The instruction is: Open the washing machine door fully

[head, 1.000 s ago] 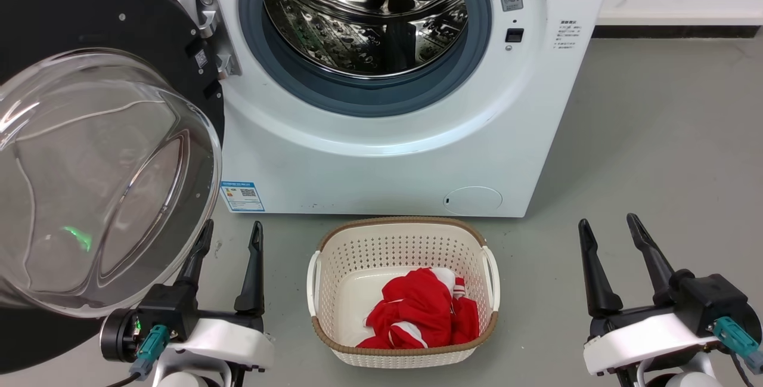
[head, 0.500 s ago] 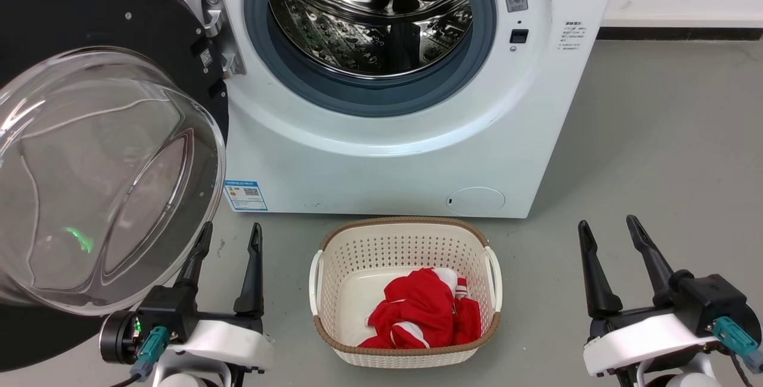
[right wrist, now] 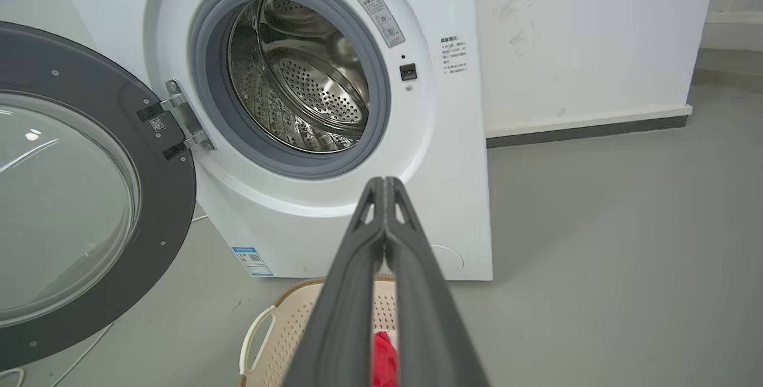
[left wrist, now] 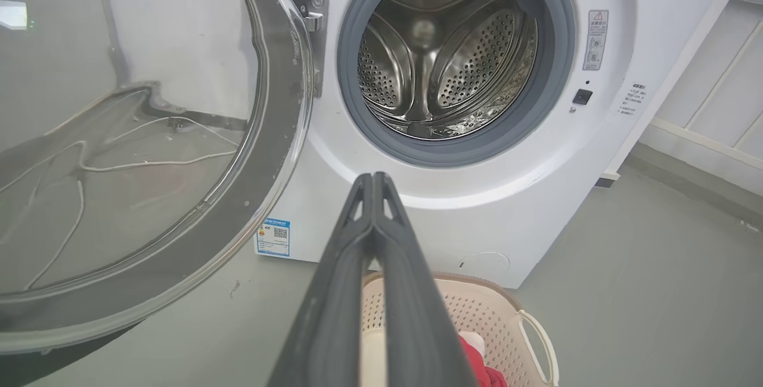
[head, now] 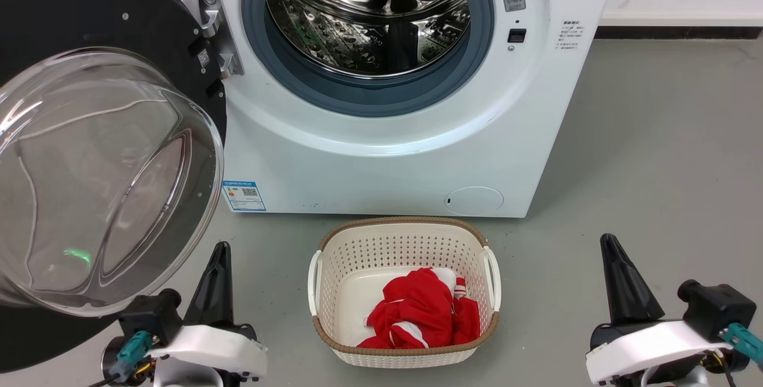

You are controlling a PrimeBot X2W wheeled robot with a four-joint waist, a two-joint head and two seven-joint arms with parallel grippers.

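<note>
The large round glossy black washing machine door (head: 101, 160) hangs wide open at the left of the big white washing machine (head: 381, 154), so the task looks done; left claw (head: 220, 253) and right claw (head: 611, 247) sit pinched together, empty.

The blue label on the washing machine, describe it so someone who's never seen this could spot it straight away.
Find the big white washing machine with the steel drum opening. Drop to the lower left corner of its front, beside the swung-open washing machine door; the blue label is stuck there. It's a small blue-bordered rectangle, unlike the plain round white flap low on the right.
</note>
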